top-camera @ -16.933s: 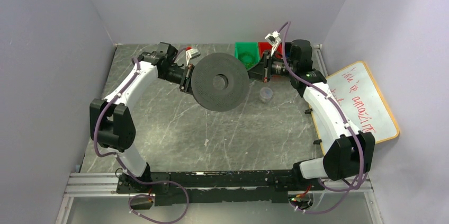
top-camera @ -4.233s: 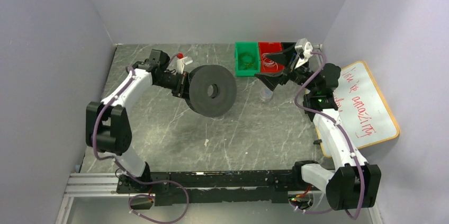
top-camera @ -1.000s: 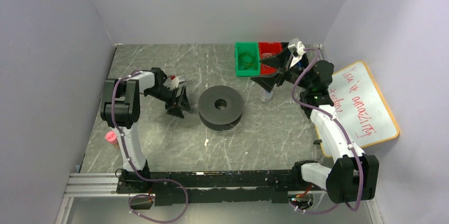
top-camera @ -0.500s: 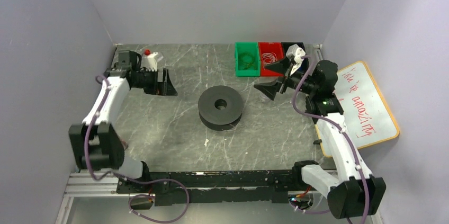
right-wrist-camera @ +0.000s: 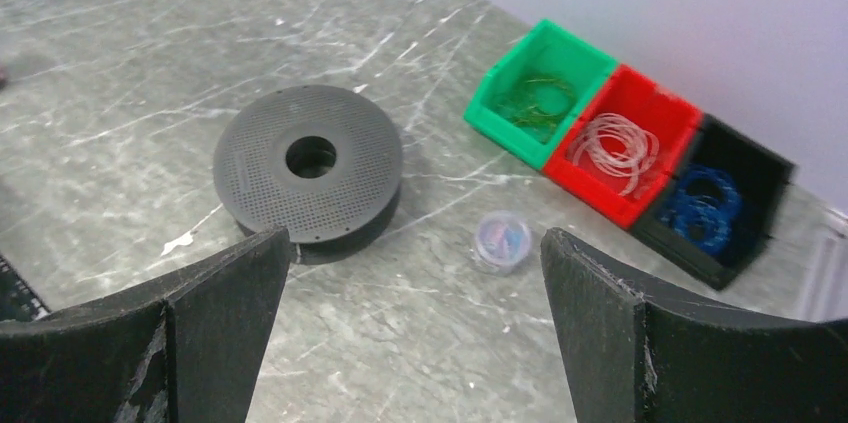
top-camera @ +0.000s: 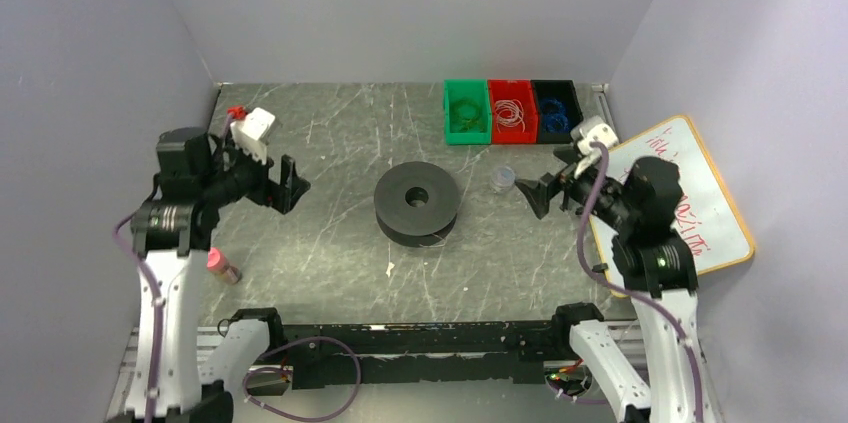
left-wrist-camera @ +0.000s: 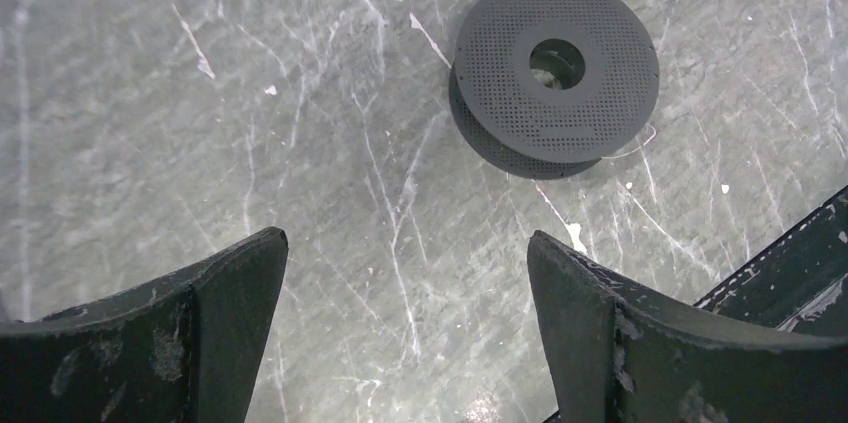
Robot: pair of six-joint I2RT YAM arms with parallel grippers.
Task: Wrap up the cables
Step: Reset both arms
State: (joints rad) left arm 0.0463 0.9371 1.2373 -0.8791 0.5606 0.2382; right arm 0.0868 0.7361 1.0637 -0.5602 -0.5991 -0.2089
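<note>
Left gripper (left-wrist-camera: 405,243) and right gripper (right-wrist-camera: 415,238) are hanging open, flanking the flat-lying spool (top-camera: 417,201), with a whitish cable (left-wrist-camera: 640,143) curling off its near rim.

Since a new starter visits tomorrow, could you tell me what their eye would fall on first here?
The big black spool lying flat in the middle of the table strikes first. Next, the green bin, red bin and black bin in a row at the far edge, the red one holding coiled whitish cables. The left gripper and right gripper hang at either side, fingers wide apart and empty.
</note>
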